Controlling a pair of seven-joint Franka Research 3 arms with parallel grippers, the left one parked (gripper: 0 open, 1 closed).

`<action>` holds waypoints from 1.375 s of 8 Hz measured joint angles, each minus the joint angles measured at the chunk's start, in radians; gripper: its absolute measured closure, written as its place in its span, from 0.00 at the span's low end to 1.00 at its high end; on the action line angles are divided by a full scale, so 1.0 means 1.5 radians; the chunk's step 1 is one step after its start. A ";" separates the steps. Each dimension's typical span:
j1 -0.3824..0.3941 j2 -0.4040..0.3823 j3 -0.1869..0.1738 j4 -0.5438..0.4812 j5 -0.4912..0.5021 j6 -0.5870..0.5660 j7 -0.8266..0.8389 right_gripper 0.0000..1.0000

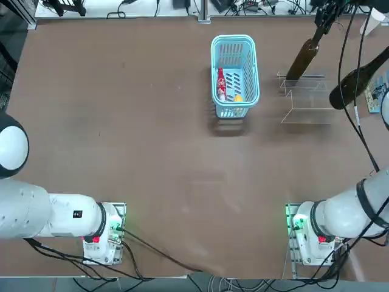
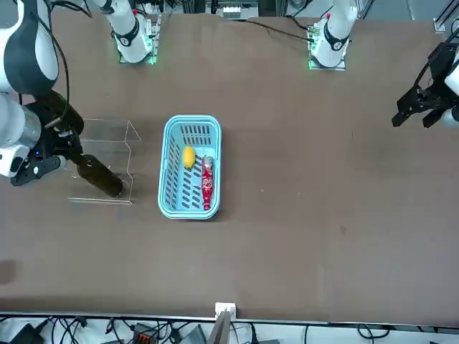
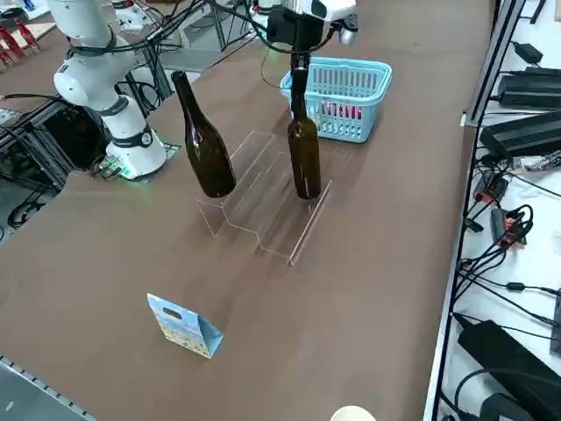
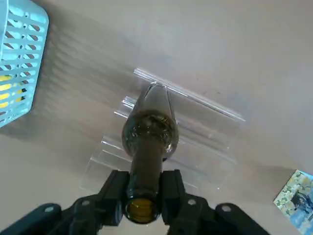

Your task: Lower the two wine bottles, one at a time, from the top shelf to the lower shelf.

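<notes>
Currently gripping the held bottle (image 3: 304, 158) by the neck with the right gripper (image 4: 145, 188), pressing the closed jaws against opposite sides of the glass. Suspending or resting the bottle's base at the lower shelf (image 3: 294, 237); not showing clearly whether base and shelf are touching. Pointing the neck upward and holding the base downward. Positioning the gripper above the clear stand (image 1: 310, 100), on the side of the lower shelf.

Standing the other bottle (image 3: 209, 158) upright on the top shelf (image 3: 251, 151), near the end farther from the basket (image 1: 235, 76). Leaving a gap between the two bottles.

Supporting the stand on the desk (image 1: 152, 152), to the right of the basket as seen from overhead. Containing a small red bottle (image 2: 207, 183) and a yellow fruit (image 2: 188, 157) within the basket. Setting a patterned blue box (image 3: 184, 326) on the desk, beyond the stand from the basket and apart from it.
</notes>
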 joint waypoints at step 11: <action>-0.013 -0.117 -0.003 0.032 -0.025 -0.088 -0.001 0.00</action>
